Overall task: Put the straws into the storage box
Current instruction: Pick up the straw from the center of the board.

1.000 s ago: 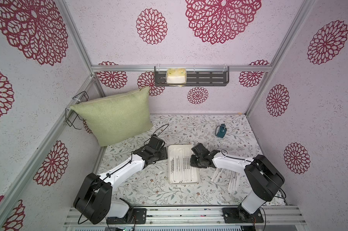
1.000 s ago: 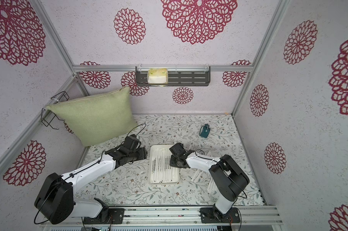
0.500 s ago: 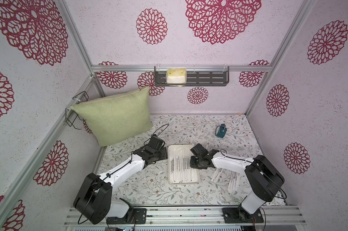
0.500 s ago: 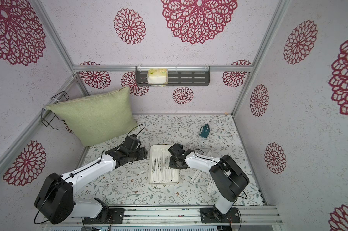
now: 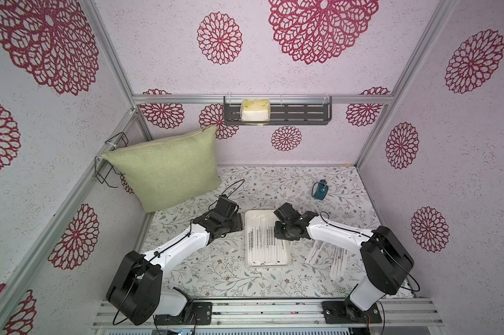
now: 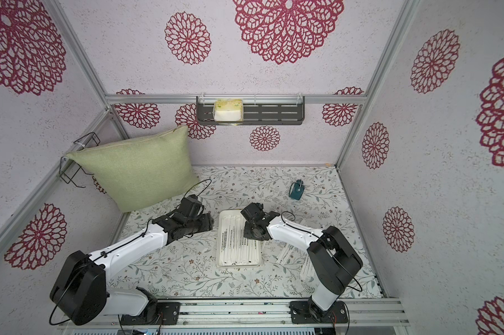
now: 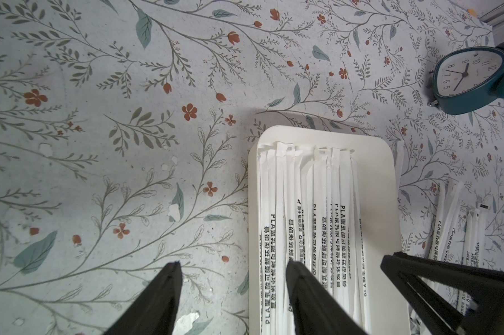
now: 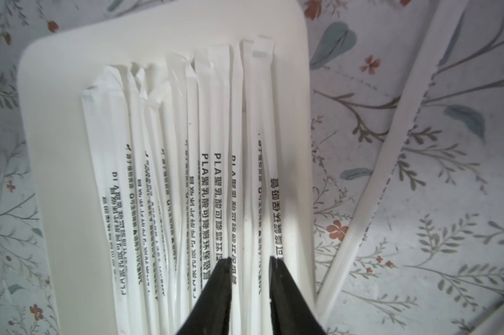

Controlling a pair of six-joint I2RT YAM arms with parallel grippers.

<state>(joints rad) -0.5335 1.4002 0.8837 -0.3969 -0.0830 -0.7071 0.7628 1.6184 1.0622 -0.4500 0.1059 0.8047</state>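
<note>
Inspecting the shallow white rectangular storage box [image 5: 268, 264], set mid-width on the floral-printed surface [image 5: 216, 272] nearer its front edge: white paper-wrapped straws [image 8: 216, 145] lie lengthwise inside, wrappers reading "PLA" followed by black Chinese characters. More loose straws [image 5: 336, 261] lie outside, toward the surface's right edge. Over the box's right side the right gripper [image 8: 249, 259] has jaws narrowly apart, nothing clamped. At the box's left rim the left gripper [image 7: 234, 265] stands wide apart, empty

2 high top views look down over the whole cell; 2 close wrist views share the storage box [image 7: 375, 174].
</note>
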